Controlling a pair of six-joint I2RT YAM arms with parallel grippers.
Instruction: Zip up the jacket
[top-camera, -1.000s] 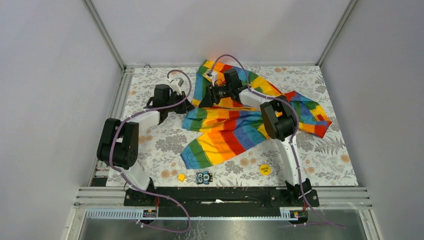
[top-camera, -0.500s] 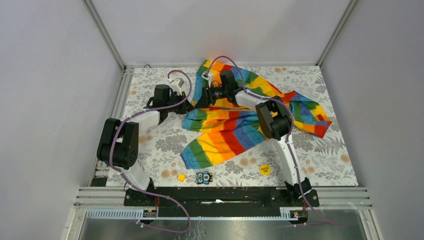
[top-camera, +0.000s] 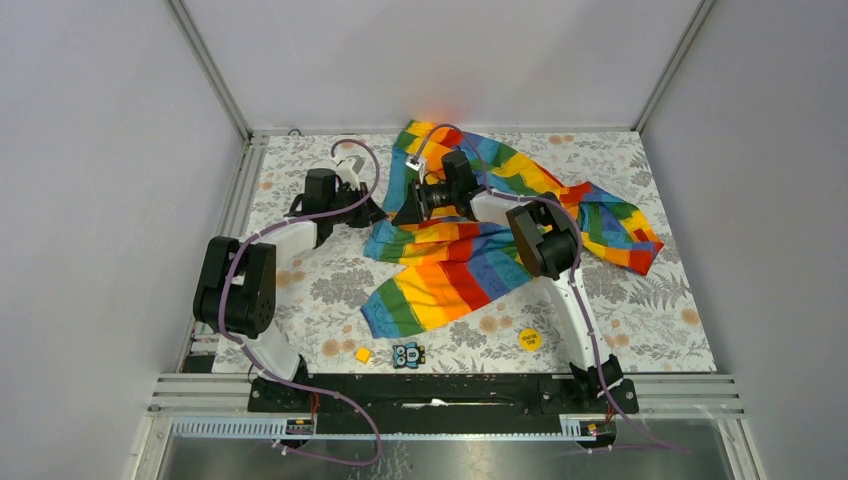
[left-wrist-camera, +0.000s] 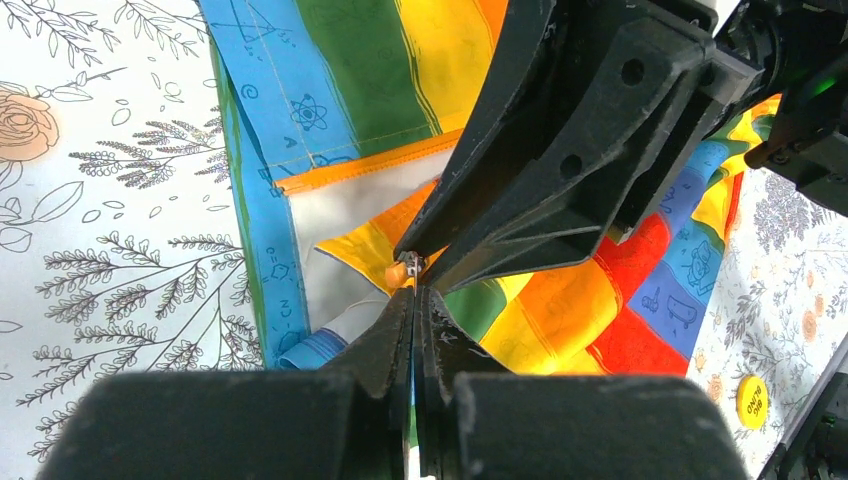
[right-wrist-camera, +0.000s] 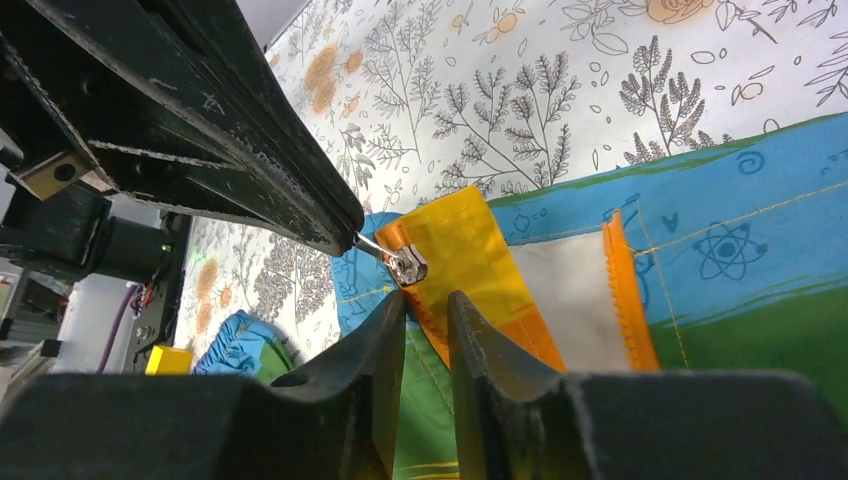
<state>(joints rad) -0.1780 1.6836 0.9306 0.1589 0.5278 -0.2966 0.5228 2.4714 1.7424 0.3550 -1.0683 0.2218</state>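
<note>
Top view first: the small rainbow-striped fabric jacket (top-camera: 470, 265) lies spread and rumpled across the far middle of the floral-print table (top-camera: 640, 320). Both arms are reaching in at its left edge, with the left end effector (top-camera: 372, 213) and right end effector (top-camera: 405, 208) nearly tip to tip. From the left wrist cam, the left end effector's fingers (left-wrist-camera: 398, 325) are clamped flat together, and the small metal zipper slider (left-wrist-camera: 407, 270) sits right at their tip, so it looks like it has the pull pinched. The right one's black fingers come in from the upper right to the same spot. On the right wrist cam, its jaws stand a little apart with the edge of the orange zipper strip (right-wrist-camera: 428, 322) between them, just under the slider. Honestly can't tell if they're actually biting the fabric. The other orange strip (right-wrist-camera: 622, 290) lies off to the side along a white lining patch, so I'd say the two halves aren't joined and we're at the very start. Next move probably needs the right side to get a firm pinch near the slider so the left can pull without the fabric bunching.
</note>
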